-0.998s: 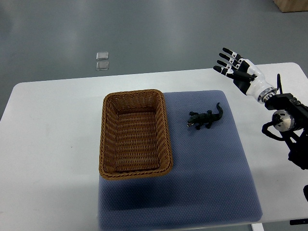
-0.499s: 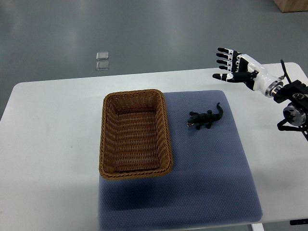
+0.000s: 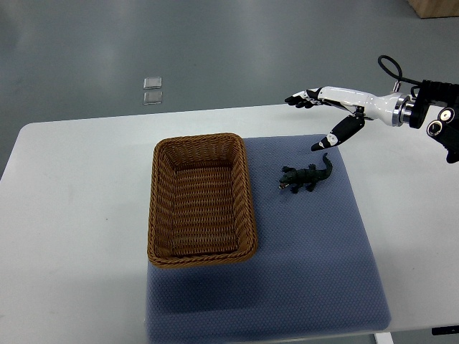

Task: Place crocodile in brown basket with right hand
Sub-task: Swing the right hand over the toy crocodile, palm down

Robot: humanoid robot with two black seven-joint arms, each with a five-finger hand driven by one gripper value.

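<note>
Top view: the right hand (image 3: 348, 100) has swung in from the far right corner of the table (image 3: 79, 215). It now reaches out over the far edge of the blue mat (image 3: 308, 272), fingers stretched wide, thumb hanging down, holding nothing. The crocodile (image 3: 307, 177) lies untouched on the mat's far half, just right of the empty brown basket (image 3: 203, 139), its tail near the thumb tip. The approach looks nearly complete, with lowering and grasping still to come.

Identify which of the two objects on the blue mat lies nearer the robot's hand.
The crocodile, close to the open right hand; the brown basket sits farther off, to the left.
</note>
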